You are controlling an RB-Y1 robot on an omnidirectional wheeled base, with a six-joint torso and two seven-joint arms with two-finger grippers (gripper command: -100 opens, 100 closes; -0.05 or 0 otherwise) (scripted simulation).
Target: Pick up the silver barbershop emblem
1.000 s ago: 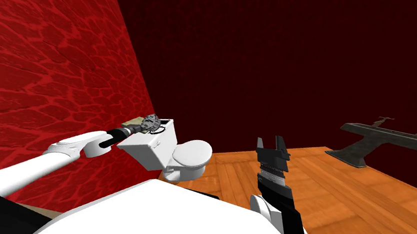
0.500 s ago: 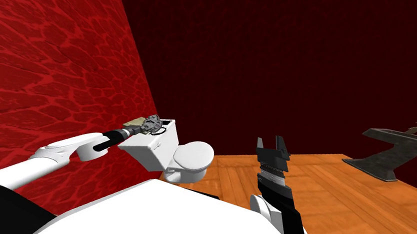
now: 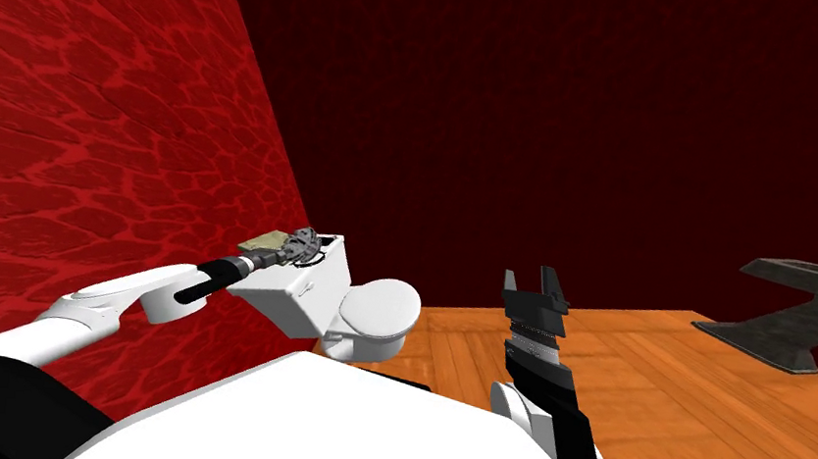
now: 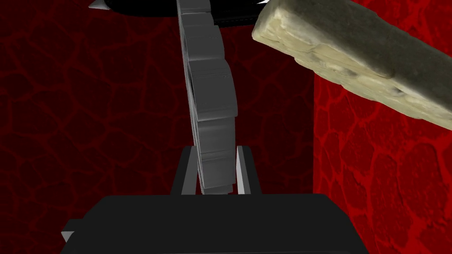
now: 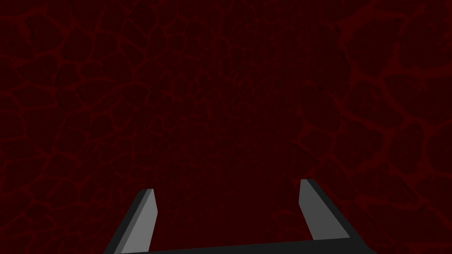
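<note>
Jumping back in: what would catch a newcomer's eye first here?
The bright red veined wall on my left, then the white toilet against it. At the top of its tank the left gripper is shut on the grey, toothed emblem, a beige block beside it; the right gripper hangs open.

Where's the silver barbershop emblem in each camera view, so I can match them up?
Head view: emblem at the top of the white toilet tank, by the red wall.
Left wrist view: emblem edge-on, rising from the shut jaws of the left gripper.
Right wrist view: not in it.
Shared landmark: the beige block beside the emblem.
</note>
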